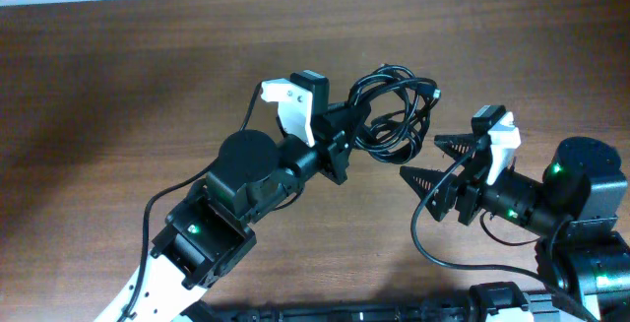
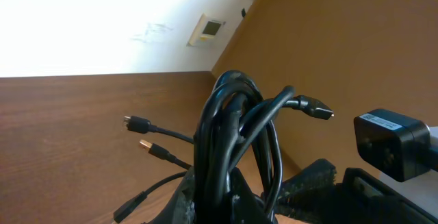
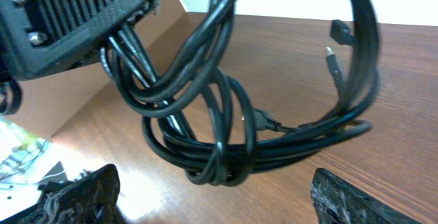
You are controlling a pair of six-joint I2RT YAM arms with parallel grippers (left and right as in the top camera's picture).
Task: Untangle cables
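Observation:
The cables (image 1: 394,110) are a tangled bundle of thin black cords in loose loops at the middle of the table. My left gripper (image 1: 349,130) is shut on one side of the bundle. In the left wrist view the cords (image 2: 229,135) rise in a thick loop out of that gripper (image 2: 226,207), with small plugs (image 2: 137,122) sticking out. My right gripper (image 1: 420,158) stands open just in front and to the right of the bundle, apart from it. In the right wrist view the loops (image 3: 226,148) hang ahead of the wide-apart fingertips (image 3: 75,196), nothing between them.
The wooden table (image 1: 128,76) runs to a pale edge at the back. The left arm's body (image 1: 246,169) fills the front left. The right arm's base (image 1: 581,204) sits at the right. The left gripper's black housing (image 3: 75,18) fills the top left of the right wrist view.

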